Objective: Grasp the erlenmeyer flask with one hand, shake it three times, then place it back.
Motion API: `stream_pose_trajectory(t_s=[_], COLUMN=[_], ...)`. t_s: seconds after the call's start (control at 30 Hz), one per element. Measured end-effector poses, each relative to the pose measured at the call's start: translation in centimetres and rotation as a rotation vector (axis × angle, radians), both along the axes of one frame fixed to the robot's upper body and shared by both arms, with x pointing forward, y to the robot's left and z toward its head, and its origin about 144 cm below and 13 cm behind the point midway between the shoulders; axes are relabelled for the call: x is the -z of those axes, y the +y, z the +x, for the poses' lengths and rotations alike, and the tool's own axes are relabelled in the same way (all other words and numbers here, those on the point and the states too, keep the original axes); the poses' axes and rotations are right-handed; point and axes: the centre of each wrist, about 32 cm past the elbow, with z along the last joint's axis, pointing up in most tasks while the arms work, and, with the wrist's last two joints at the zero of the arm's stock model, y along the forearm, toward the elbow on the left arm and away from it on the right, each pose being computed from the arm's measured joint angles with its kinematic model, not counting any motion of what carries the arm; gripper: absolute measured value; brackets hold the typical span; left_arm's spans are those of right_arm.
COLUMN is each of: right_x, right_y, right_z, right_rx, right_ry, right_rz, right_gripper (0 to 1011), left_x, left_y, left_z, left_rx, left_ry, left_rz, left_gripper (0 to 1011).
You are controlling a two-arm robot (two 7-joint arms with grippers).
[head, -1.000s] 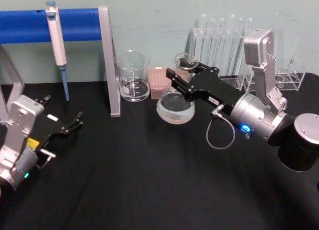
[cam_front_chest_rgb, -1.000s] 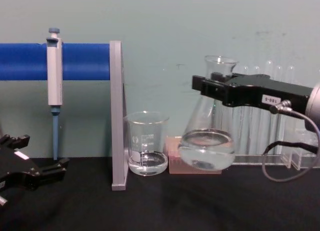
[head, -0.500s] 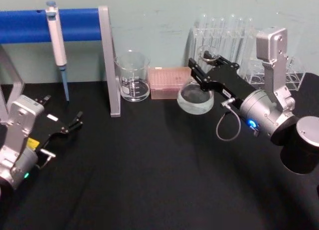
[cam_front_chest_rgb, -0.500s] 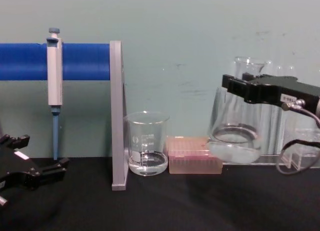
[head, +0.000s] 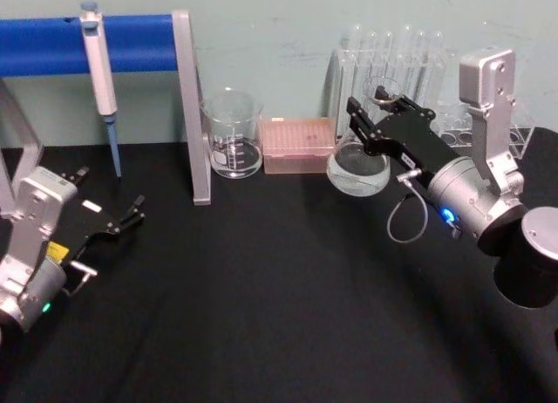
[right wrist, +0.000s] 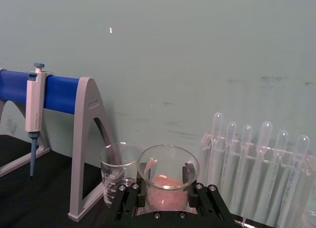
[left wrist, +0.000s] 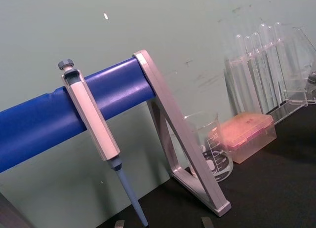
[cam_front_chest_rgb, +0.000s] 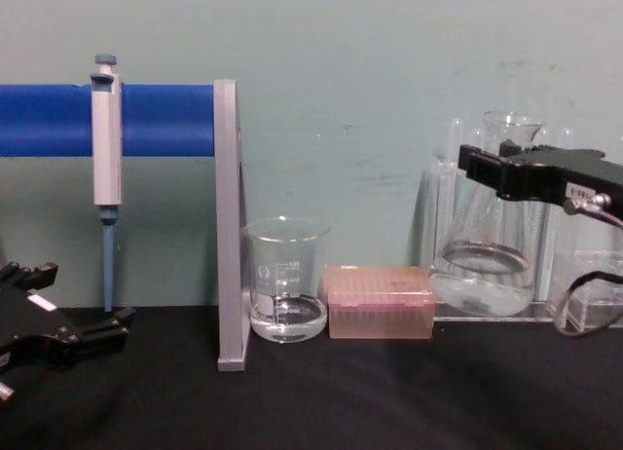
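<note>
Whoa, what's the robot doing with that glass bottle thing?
The right gripper is clamped on the neck of the erlenmeyer flask. It holds the flask up well above the black table, in front of the test tube rack. A little clear liquid sits in the flask's bottom. The left gripper rests open at the table's left side, holding nothing.

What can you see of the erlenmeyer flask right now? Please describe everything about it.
The erlenmeyer flask is clear glass and conical, with a wide base, a narrow neck and a flared rim. A little clear liquid lies in its bottom. It is about upright. The right hand is shut around its neck, and nothing else touches it. Its base seems to hang well above the black table.
</note>
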Motion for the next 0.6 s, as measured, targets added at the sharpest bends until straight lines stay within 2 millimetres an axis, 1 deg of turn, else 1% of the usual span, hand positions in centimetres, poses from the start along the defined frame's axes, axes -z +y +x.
stream_pose_trajectory(t_s=[0.37, 0.6], right_x=[0.04, 0.00], right_y=[0.03, 0.09], right_z=[-0.07, -0.06], right_rx=[0.020, -0.010], right_ry=[0.006, 0.010], right_rz=[0.001, 0.001], right_gripper=[456, 456], left_x=[0.00, 0.00], left_y=[0.00, 0.00], left_z=[0.00, 0.00], left_rx=[0.000, 0.000], left_ry=[0.000, 0.000], left_rz=[0.000, 0.000], left_gripper=[1001, 1001])
